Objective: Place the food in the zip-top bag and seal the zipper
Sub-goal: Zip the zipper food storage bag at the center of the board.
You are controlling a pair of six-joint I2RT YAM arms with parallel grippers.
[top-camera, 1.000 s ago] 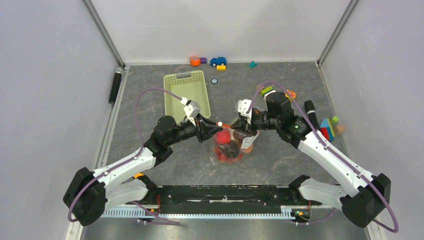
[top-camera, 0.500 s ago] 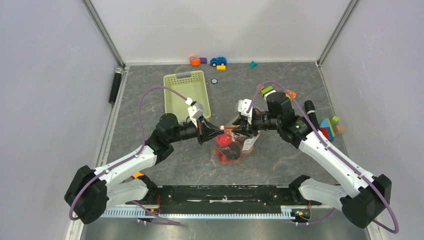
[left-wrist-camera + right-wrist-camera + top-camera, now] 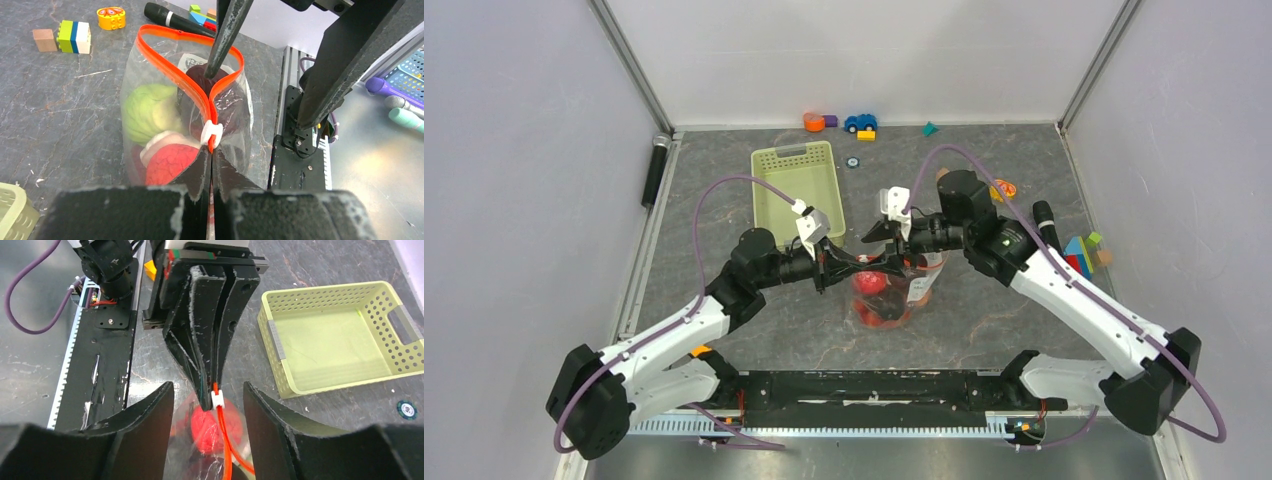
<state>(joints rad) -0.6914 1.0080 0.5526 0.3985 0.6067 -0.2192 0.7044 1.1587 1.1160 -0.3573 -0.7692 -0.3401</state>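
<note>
The zip-top bag (image 3: pixel 887 297) stands mid-table, its mouth partly open. Inside lies the food: a green cabbage (image 3: pixel 150 110), a red fruit (image 3: pixel 167 165) and dark purple pieces (image 3: pixel 200 80). The orange zipper (image 3: pixel 197 95) loops open behind its white slider (image 3: pixel 211 134). My left gripper (image 3: pixel 212 156) is shut on the bag's edge at the zipper's end, just beside the slider (image 3: pixel 218 400). My right gripper (image 3: pixel 208 410) hangs open over the mouth, one finger on either side of the slider and touching nothing. Above the table, both grippers meet over the bag, the left gripper (image 3: pixel 856 263) and the right gripper (image 3: pixel 879 250).
A pale green basket (image 3: pixel 796 185) sits just behind the left gripper. Toy blocks and a car (image 3: pixel 860 123) line the back wall. More blocks (image 3: pixel 1082 255), a black microphone (image 3: pixel 1044 220) and an orange slice toy (image 3: pixel 1005 187) lie at the right.
My left gripper has shut on the bag's zipper end. My right gripper has opened and shifted left along the mouth to the slider.
</note>
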